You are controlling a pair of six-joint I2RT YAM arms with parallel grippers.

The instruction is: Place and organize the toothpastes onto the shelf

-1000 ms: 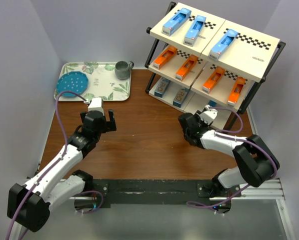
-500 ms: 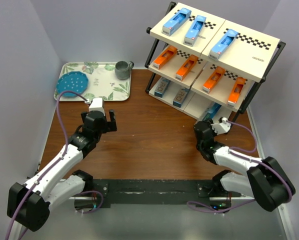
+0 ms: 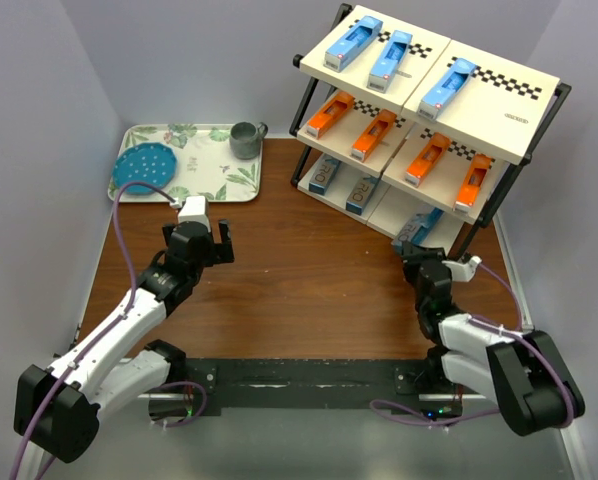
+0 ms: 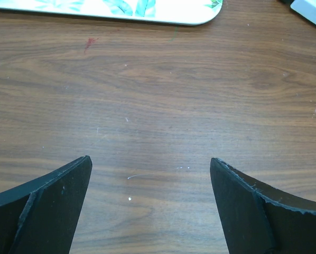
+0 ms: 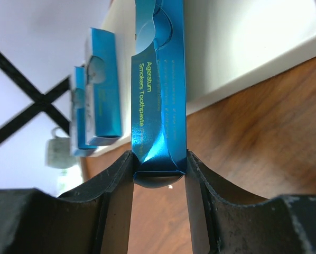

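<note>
**Blue box going onto the bottom tier**

Our right gripper [image 5: 159, 174] is clamped on the near end of a blue box [image 5: 158, 95]. The box's far end reaches over the bottom board of the shelf [image 5: 242, 47], beside two other boxes [image 5: 97, 106]. We judge this the placing step. The next move is to slide it fully up the board, parallel to its neighbours, then release. Our left gripper [image 4: 150, 164] hangs wide, holding nothing, over the table [image 4: 158, 79].
</note>
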